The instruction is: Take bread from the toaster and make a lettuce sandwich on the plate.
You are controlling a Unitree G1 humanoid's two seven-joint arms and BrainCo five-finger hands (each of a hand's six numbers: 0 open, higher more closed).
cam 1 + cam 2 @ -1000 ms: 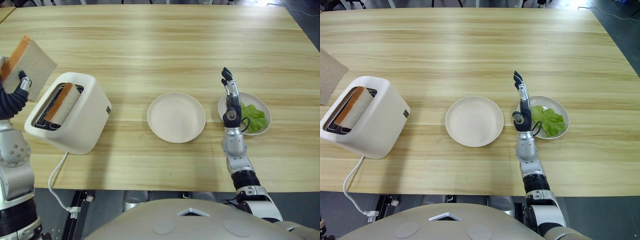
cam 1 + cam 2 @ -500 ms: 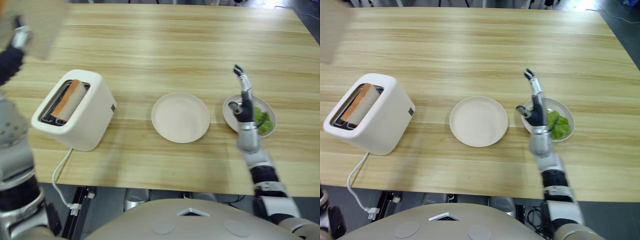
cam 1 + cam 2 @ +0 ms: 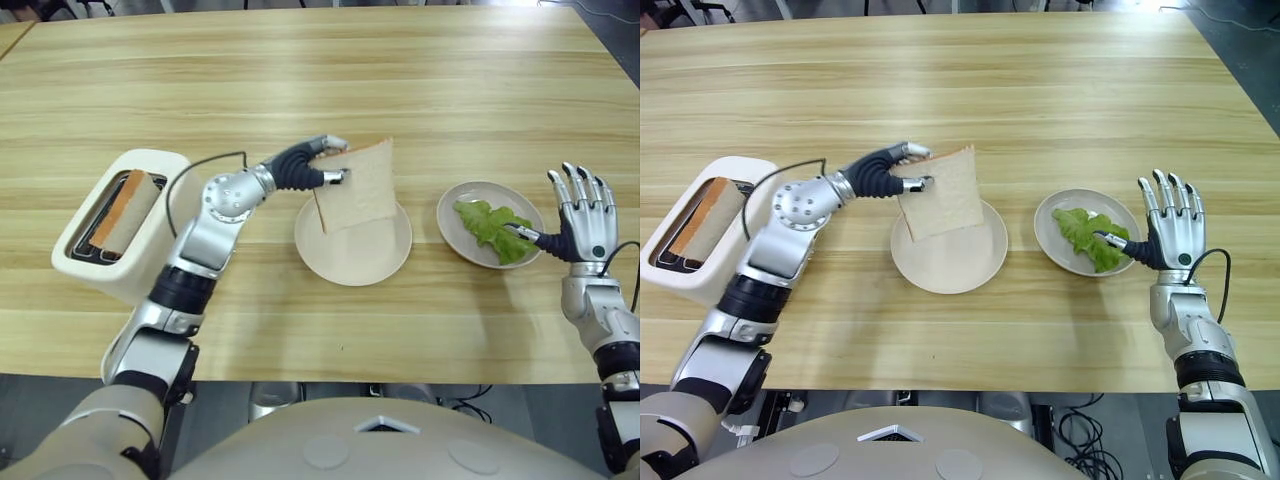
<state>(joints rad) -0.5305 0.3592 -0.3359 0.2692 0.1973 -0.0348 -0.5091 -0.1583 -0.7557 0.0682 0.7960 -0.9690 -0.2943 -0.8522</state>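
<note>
A white toaster (image 3: pixel 112 240) sits on the left side of the wooden table (image 3: pixel 320 70), close to the front edge. One slice of bread (image 3: pixel 128 208) with a brown crust stands in one of its slots and pokes out of the top.

Next to the toaster, the robot's left arm stretches across the table toward the middle. The left hand (image 3: pixel 305 165) is curled closed around the edge of a second bread slice (image 3: pixel 358 185). Its fingers pinch the left side of the slice near the top. The slice stands almost on its edge and leans a little. It is right over the round pale plate (image 3: pixel 360 262) in the middle of the table. The bottom of the slice is down near the plate, but it is hard to tell if it touches.

To the right of the plate is a small round dish (image 3: pixel 462 248). A green lettuce leaf (image 3: pixel 495 228) lies in it. The dish and the plate are near each other but do not touch.

On the far right is the right hand (image 3: pixel 580 215). It is wide open, with its fingers spread and pointing up, and it holds nothing. Its thumb sticks out to the side, and the tip is over the lettuce at the right side of the dish. It is too hard to see whether the thumb touches the leaf.
</note>
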